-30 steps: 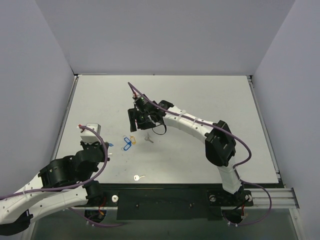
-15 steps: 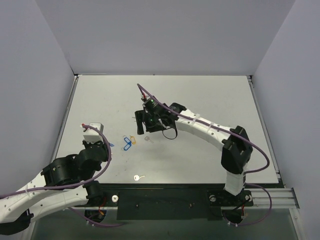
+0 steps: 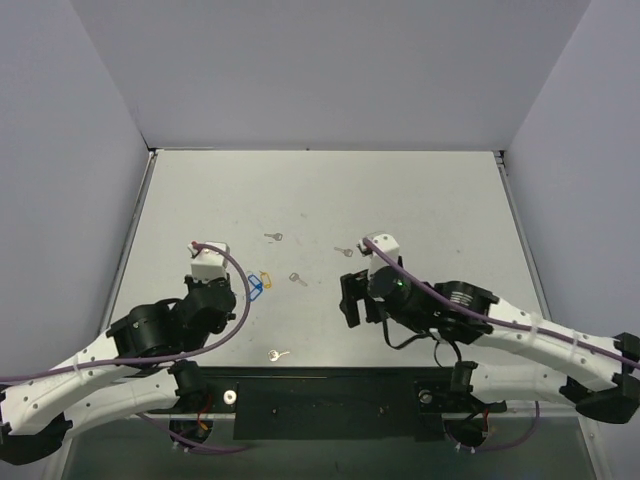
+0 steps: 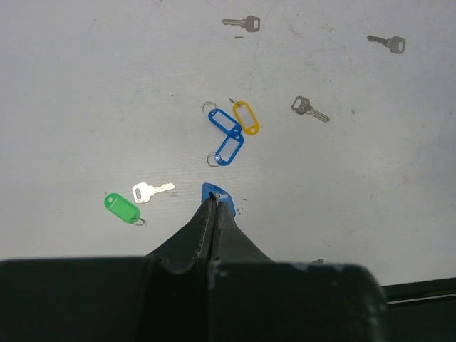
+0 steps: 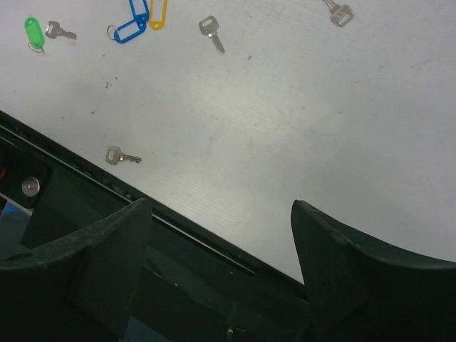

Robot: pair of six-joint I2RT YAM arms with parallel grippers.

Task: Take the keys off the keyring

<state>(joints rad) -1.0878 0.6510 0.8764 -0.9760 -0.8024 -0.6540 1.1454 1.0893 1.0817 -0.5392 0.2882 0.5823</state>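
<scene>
My left gripper [image 4: 212, 202] is shut on a blue keyring tag [image 4: 220, 192], well above the table; only the tag's end shows past the tips. In the top view this gripper [image 3: 225, 298] sits left of two more blue tags [image 3: 257, 288]. These also show in the left wrist view [image 4: 229, 135], beside a yellow tag [image 4: 246, 116]. Three silver keys [image 4: 308, 108] [image 4: 242, 23] [image 4: 388, 43] lie loose beyond them. My right gripper [image 5: 221, 202] [image 3: 348, 298] hangs open and empty over the table's near edge.
A green tag [image 4: 121, 207] and a pale-headed key [image 4: 146, 191] lie left of my left fingertips. Another pale key [image 3: 278, 354] lies near the front edge by the black rail [image 3: 330, 400]. Grey walls close in the table.
The right arm has pulled back from the tags to the near edge, its jaws wider. A silver key now shows where it hovered. The left gripper has shifted right, still shut.
</scene>
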